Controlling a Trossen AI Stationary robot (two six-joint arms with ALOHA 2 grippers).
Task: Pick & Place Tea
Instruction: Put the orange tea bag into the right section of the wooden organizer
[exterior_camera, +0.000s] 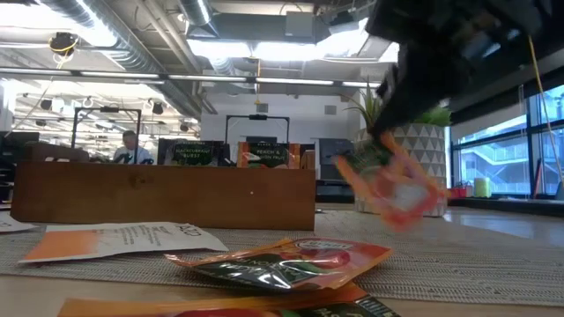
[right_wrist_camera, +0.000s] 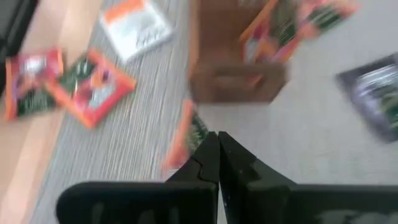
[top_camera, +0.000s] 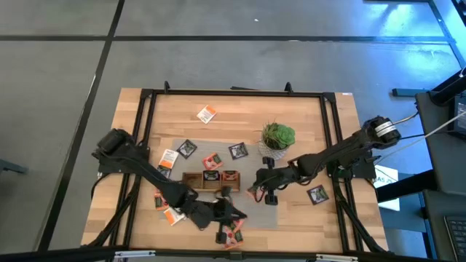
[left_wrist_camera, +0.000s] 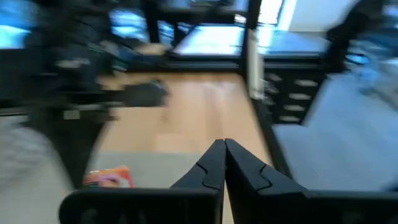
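The right claw [top_camera: 256,191] hangs just off the right end of the long wooden three-compartment tray [top_camera: 195,180], above the grey woven mat [top_camera: 287,211] that covers the middle of the light wooden surface [top_camera: 240,102]. Its two dark fingers [right_wrist_camera: 214,163] are pressed together on the edge of a red-orange square paper sachet [right_wrist_camera: 186,137], which dangles to one side of the tips. In the low view this held sachet shows as a blurred orange square in the air in front of the patterned white pot of the green plant [top_camera: 278,135], clear of the mat.

The left claw [top_camera: 234,212] sits near the front edge of the surface, in front of the tray, its fingertips [left_wrist_camera: 221,158] closed tight with nothing between them.

The other tea sachets lie scattered. A white-and-orange one [top_camera: 207,113] rests alone on bare wood towards the back. Dark grey ones lie on the mat behind the tray [top_camera: 187,148] and beside the plant [top_camera: 238,151], and another [top_camera: 317,193] lies under the right arm. More orange ones [top_camera: 168,157] sit by the left arm, and one sits at the front edge [top_camera: 233,234]. Two tray compartments hold sachets [top_camera: 211,175].
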